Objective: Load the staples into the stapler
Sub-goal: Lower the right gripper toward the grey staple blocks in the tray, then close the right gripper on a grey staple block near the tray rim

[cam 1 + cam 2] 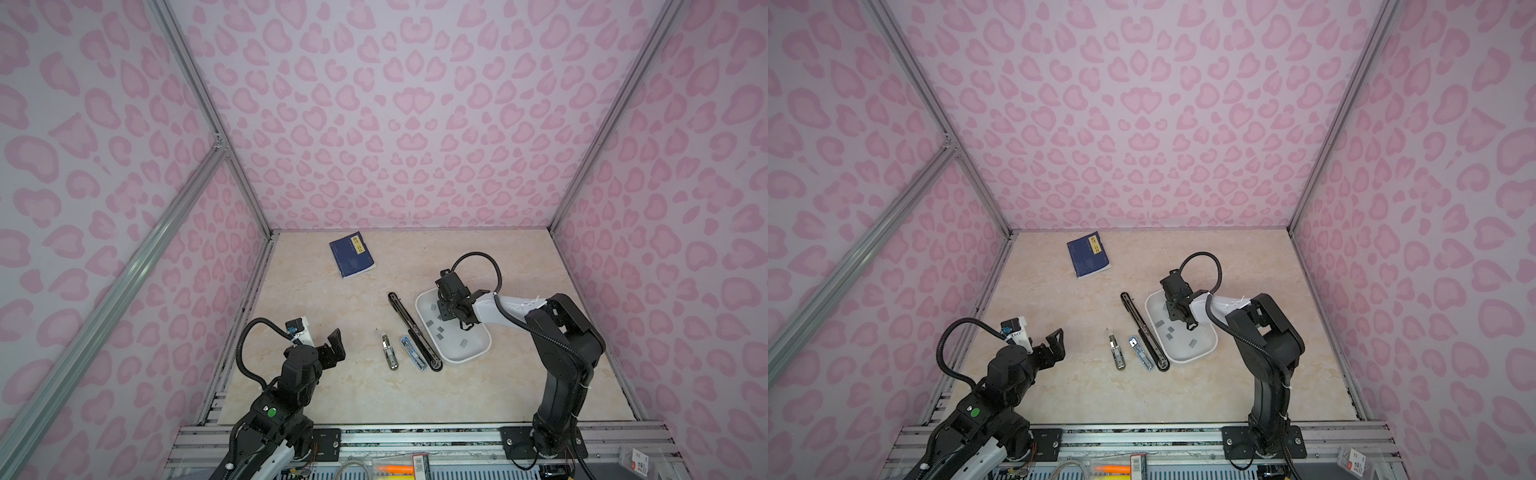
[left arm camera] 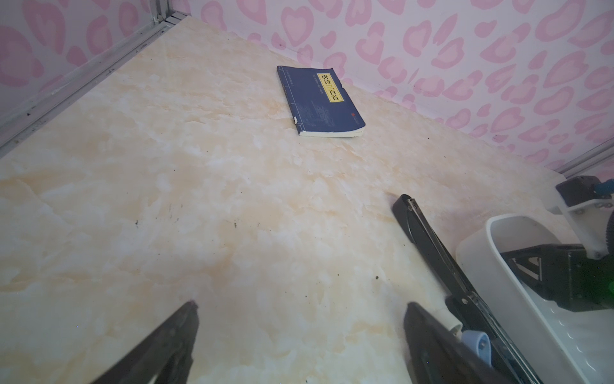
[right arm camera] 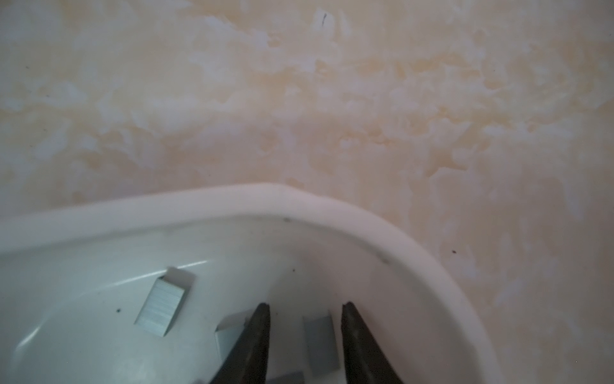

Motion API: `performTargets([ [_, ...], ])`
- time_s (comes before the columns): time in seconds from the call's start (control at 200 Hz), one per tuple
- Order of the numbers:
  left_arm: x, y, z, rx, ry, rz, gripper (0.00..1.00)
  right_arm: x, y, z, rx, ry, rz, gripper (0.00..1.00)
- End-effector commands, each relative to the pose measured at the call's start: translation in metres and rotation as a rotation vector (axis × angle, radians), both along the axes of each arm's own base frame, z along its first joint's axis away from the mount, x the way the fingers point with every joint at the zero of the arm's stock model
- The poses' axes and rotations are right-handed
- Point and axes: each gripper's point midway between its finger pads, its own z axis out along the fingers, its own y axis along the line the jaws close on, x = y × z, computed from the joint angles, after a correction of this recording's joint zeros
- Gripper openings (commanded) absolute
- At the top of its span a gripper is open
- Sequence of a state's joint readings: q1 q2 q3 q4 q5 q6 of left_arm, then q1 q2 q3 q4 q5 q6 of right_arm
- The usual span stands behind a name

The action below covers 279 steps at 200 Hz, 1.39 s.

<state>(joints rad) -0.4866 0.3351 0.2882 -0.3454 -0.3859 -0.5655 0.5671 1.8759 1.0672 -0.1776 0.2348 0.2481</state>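
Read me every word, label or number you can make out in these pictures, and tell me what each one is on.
"唐诗三百首": on the yellow title strip of the blue book, in the left wrist view.
Small pale characters beside that strip, and the red mark at the cover's corner: too small to read.
Barcode label and red-and-white packet, at the bottom of a top view: too blurred to read.

Pink heart-print walls (image 1: 395, 124) and grey metal rails (image 1: 208, 108) enclose a cream marbled tabletop (image 1: 332, 399); one wall stands well ahead of the left gripper (image 2: 300, 305), under even light.
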Motion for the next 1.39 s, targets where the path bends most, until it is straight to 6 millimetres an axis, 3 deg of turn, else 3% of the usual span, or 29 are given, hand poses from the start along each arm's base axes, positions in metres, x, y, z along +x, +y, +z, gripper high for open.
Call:
performTargets([
  [0.0,0.001,0.002,0.003,-0.005,-0.013,0.014,0.97,-0.009,-0.003,-0.011,-0.008,0.045,-0.002,0.37],
  [0.14,0.001,0.001,0.002,-0.006,-0.010,0.012,0.98,-0.011,-0.004,-0.013,0.001,0.050,-0.010,0.28],
  [0.61,-0.001,0.002,0.003,-0.015,-0.020,0.008,0.98,-0.020,-0.012,-0.013,0.011,0.041,-0.032,0.30],
  [0.875,-0.003,0.002,0.004,-0.025,-0.029,0.004,0.98,-0.021,-0.010,-0.019,0.105,0.070,-0.031,0.23],
  [1.39,-0.008,0.004,0.007,-0.045,-0.060,0.003,0.99,-0.022,-0.015,-0.021,0.101,0.075,-0.045,0.22],
])
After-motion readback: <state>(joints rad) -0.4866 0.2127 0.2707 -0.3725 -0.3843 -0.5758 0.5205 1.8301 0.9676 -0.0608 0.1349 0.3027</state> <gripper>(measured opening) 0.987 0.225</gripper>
